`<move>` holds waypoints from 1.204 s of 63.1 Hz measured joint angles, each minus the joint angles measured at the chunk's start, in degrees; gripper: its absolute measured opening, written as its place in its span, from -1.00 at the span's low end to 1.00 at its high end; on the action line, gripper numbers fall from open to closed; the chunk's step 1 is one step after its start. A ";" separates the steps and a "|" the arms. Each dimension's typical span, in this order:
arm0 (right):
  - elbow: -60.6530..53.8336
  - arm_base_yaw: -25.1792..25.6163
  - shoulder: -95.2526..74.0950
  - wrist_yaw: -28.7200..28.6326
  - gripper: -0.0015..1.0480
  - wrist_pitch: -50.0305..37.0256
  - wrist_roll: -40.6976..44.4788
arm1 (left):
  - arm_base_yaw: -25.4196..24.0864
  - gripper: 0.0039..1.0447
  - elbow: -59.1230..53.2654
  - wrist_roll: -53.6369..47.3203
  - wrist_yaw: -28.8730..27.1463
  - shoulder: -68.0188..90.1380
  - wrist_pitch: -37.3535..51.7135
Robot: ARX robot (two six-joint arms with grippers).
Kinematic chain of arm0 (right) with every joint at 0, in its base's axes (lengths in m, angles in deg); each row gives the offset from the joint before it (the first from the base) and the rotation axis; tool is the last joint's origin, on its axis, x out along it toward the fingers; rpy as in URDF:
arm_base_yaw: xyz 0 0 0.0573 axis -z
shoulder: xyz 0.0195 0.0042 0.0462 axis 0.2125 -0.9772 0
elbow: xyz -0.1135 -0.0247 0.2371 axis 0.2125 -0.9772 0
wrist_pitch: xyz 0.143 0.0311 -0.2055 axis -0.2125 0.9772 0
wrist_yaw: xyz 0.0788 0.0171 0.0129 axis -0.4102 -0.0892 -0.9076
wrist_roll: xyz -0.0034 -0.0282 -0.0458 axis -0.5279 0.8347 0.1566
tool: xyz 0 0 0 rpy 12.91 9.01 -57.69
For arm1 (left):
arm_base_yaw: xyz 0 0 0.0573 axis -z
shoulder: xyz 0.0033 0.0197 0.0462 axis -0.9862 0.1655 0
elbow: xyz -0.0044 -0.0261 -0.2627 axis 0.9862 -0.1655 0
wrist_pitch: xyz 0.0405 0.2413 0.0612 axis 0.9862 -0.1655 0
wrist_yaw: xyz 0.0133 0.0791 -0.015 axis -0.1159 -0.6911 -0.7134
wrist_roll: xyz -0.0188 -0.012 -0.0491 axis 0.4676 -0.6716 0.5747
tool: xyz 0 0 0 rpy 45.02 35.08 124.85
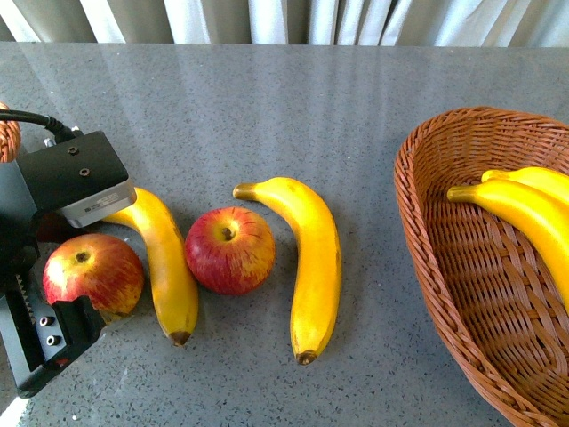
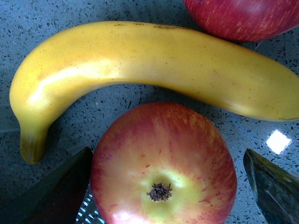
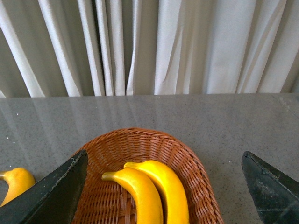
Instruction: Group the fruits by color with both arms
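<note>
2 bananas point(image 1: 524, 209) lie in the basket point(image 1: 427, 240). Left end effector point(image 2: 167, 150) spread around an apple point(image 1: 93, 274); right end effector point(image 3: 163, 153) spread above basket.

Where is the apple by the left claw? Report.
Front view, far left: the apple sits between the fingers of the left claw, a banana just right of it.

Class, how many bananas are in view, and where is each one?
4. On the table: left banana between the left apple and right apple, middle banana right of both. In the basket: near banana, far banana. The basket is cropped; more may hide.
</note>
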 joint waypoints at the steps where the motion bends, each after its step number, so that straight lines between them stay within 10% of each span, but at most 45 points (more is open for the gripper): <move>1: 0.00 0.00 0.00 0.00 0.82 0.00 0.00 | 0.00 0.81 0.00 -0.02 0.00 0.00 0.00; 11: 0.00 0.00 0.00 0.00 0.82 0.00 -0.02 | -0.07 0.41 -0.11 -0.04 -0.15 -0.37 -0.11; 46: 0.00 0.00 0.00 0.00 0.82 0.00 0.00 | -1.62 0.35 -0.28 1.73 3.54 -14.16 -7.56; 76: 0.00 0.00 0.00 0.02 0.82 0.00 -0.02 | -25.49 0.34 14.58 5.27 0.33 -8.50 -8.39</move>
